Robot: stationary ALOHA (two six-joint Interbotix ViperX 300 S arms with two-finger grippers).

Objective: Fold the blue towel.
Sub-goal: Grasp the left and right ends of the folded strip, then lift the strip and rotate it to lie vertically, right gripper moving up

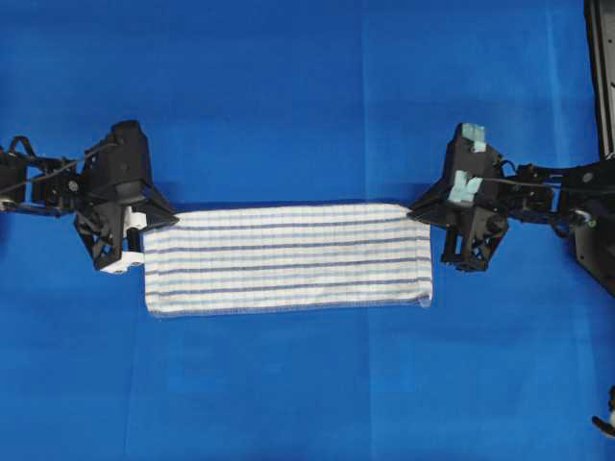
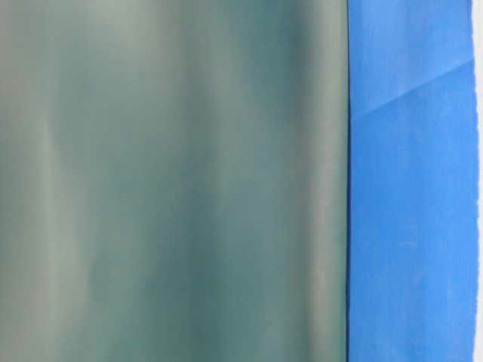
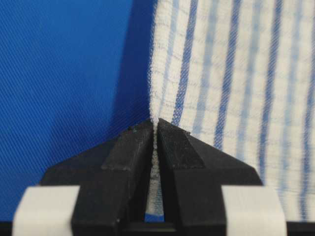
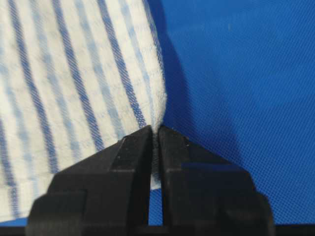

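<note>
The left gripper (image 3: 155,129) is pinched tight on the far left corner of the towel (image 1: 288,257). The right gripper (image 4: 155,132) is pinched tight on the far right corner. The striped towel lies flat between them, in the middle of the blue table cover (image 1: 288,106).

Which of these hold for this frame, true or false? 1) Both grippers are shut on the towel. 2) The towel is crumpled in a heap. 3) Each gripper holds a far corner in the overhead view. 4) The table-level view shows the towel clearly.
1) True: the left gripper and the right gripper each pinch the blue towel.
2) False: it lies flat as a long strip on the blue table covering.
3) True: one at each upper end.
4) False: a blurred grey-green surface fills most of that view; no towel shows.
</note>
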